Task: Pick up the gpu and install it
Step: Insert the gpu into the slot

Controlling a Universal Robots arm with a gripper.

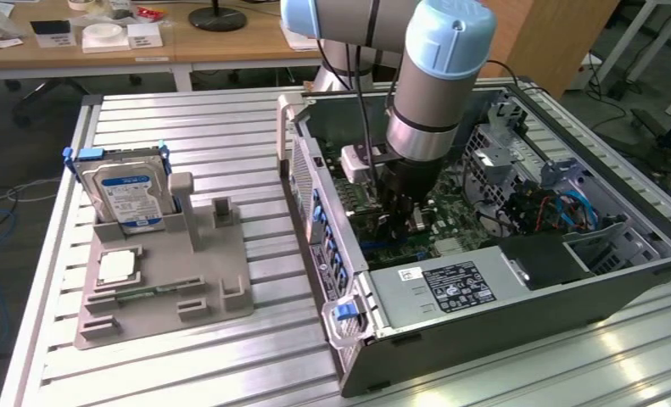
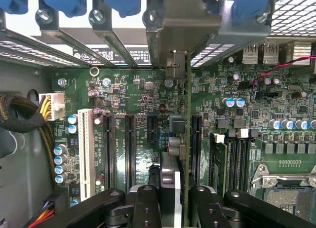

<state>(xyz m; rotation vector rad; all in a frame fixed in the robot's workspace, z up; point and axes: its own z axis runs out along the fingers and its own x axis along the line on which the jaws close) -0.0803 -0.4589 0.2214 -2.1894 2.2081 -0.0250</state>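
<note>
Gripper point(image 2: 170, 198) down inside the computer case point(image 1: 517, 297), pinching the gpu point(image 2: 177, 139) edge-on.
Card stands upright between the jaws, held over the motherboard point(image 2: 148, 90) among the long black expansion slots point(image 2: 130, 149), metal end toward the rear brackets. Risk: if the board edge sits slightly off the slot, pressing could jam or tilt it in the grip.

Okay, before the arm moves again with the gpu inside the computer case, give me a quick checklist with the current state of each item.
1. gpu clamped edge-on in the gripper: ok.
2. Gripper inside the open computer case: ok.
3. Card over the motherboard slot area: ok.
4. Card edge lined up with one slot: cannot tell.
5. Metal end meeting the rear bracket opening: cannot tell.
6. Hard drive outside on the holder, out of the way: ok.
</note>
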